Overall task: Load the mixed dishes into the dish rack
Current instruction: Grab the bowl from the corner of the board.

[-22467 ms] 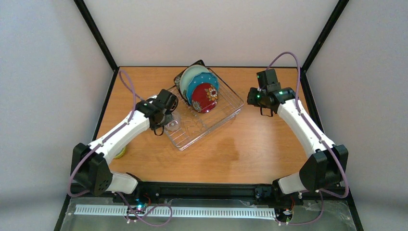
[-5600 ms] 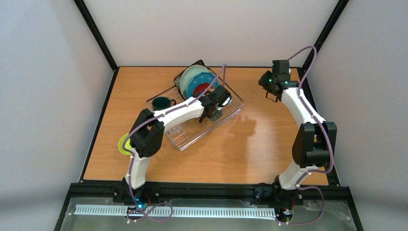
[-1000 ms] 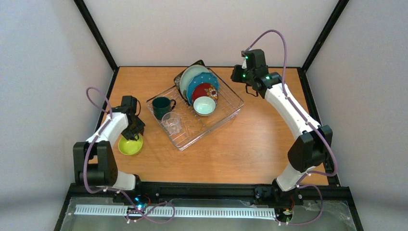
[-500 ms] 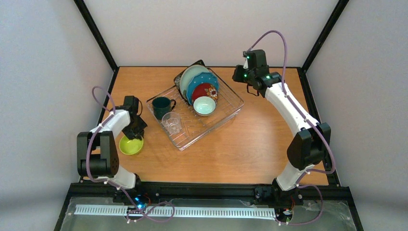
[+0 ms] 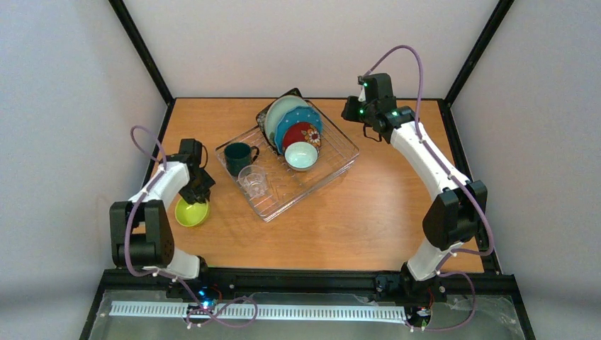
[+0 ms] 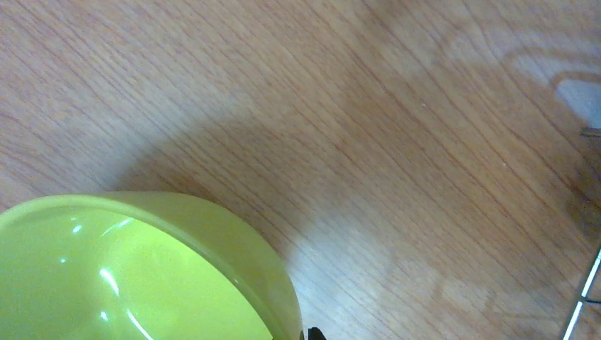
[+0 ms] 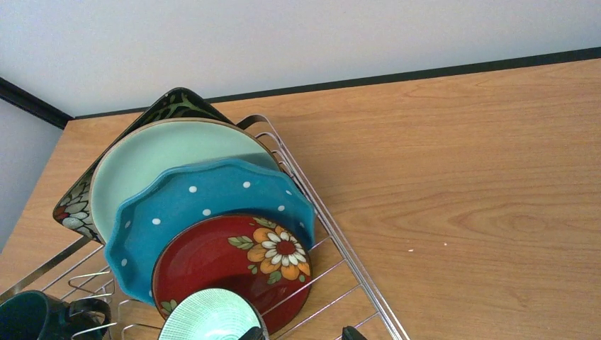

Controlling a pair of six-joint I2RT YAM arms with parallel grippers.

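The dish rack [image 5: 341, 164] stands mid-table. In it the black square floral plate [image 5: 270, 111], pale mint plate [image 5: 283, 110], blue dotted plate [image 5: 293, 125] and red floral plate [image 5: 303, 133] stand in a row. The mint bowl [image 5: 302, 156], dark green mug [image 5: 237, 154] and clear glass cup [image 5: 252, 179] are in it too. The yellow-green bowl [image 5: 190, 213] sits on the table at the left. My left gripper [image 5: 200, 195] is closed on its far rim; one fingertip [image 6: 314, 333] presses the outside of the bowl [image 6: 106, 276]. My right gripper [image 5: 356, 115] hovers open and empty beside the rack's far right corner [image 7: 333, 234].
The right wrist view shows the plates [image 7: 205, 205], the mint bowl [image 7: 209, 315] and the mug [image 7: 32, 315] from the side. Black frame posts rise at the table's back corners. The table's left edge lies close to the yellow-green bowl.
Since 5.6 s ago my left arm left the mint bowl in the rack and moved to the yellow-green bowl. In the last second it has shifted only slightly. The right arm is still.
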